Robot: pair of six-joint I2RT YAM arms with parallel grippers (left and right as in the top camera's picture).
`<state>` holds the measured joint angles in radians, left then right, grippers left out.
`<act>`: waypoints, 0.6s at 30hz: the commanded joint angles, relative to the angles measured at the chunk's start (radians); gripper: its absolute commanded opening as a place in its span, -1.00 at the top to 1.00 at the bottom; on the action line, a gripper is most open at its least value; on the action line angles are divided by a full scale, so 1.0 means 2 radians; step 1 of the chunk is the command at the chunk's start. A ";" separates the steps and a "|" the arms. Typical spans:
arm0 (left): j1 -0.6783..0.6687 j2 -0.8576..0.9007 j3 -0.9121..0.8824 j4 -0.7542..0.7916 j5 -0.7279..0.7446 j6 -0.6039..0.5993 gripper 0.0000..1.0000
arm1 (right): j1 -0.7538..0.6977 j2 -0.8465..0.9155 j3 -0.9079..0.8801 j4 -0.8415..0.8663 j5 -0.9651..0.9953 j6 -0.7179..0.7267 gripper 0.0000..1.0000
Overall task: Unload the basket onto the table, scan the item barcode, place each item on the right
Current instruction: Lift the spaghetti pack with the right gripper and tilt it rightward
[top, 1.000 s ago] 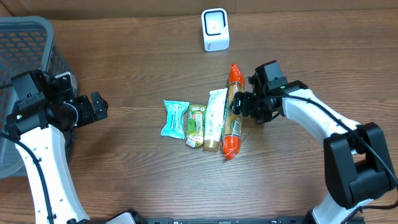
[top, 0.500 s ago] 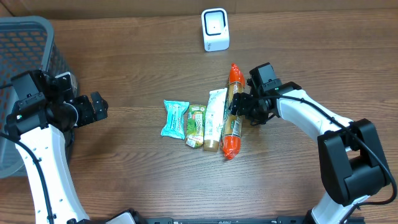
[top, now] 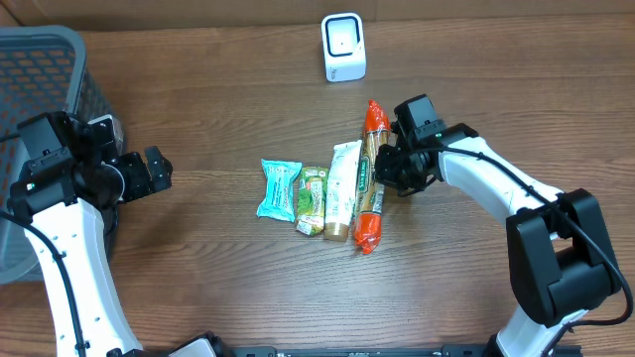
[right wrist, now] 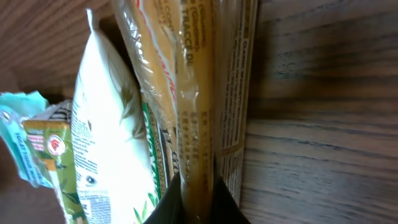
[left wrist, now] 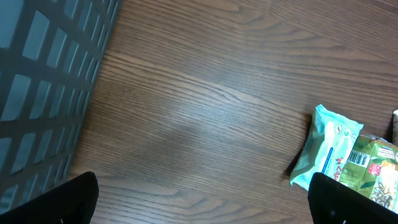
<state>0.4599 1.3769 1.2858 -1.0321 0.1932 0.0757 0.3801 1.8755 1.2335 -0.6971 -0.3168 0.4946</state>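
- The right claw (top: 383, 169) is closed tight, pinching the long packet (top: 370, 205) by its right edge, about midway along its length.
- In the right wrist view, the two dark fingers meet on a thin clear fold of the wrapper, with pale yellow sticks showing through the film just beyond the tips.
- The packet has orange ends, one stretching away from the claw toward the far side of the table (top: 218, 89) and the other toward the near side. Whether it lies flat on the wood or is slightly raised cannot be told.
- On the far side of the packet from the right claw, and touching it, lies a white pouch (top: 343, 188). Beyond that are a green packet (top: 314, 196) and then a teal packet (top: 279, 188), all in one row.
- The white barcode scanner (top: 343, 47) stands upright well apart from the right claw, farther up the table and slightly to its left.
- The left claw (top: 157, 171) is spread wide and holds nothing. In its wrist view the two fingertips sit at opposite lower corners, with bare wood between them.
- The teal packet is ahead of the left claw and well apart from it.
- A grey mesh basket (top: 40, 59) stands just behind and beside the left claw.
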 commanded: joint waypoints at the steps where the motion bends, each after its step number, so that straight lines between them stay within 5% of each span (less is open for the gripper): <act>1: 0.002 0.002 0.005 0.000 -0.001 -0.010 -0.99 | 0.002 -0.013 0.065 -0.063 0.068 -0.051 0.93; 6: 0.002 0.002 0.005 0.000 -0.001 -0.010 -0.99 | 0.007 -0.022 0.136 -0.192 0.235 -0.052 0.93; 13: 0.002 0.002 0.005 0.000 -0.001 -0.010 -0.99 | 0.033 -0.003 0.115 -0.180 0.266 -0.051 0.92; 15: 0.002 0.002 0.005 0.000 -0.001 -0.010 -0.99 | 0.047 0.010 0.108 -0.165 0.246 -0.052 0.74; 18: 0.002 0.002 0.005 0.000 -0.001 -0.010 -0.99 | 0.073 0.027 0.107 -0.163 0.209 -0.076 0.17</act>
<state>0.4603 1.3769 1.2858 -1.0321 0.1932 0.0757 0.4660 1.8969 1.4521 -1.0260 0.1577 0.3889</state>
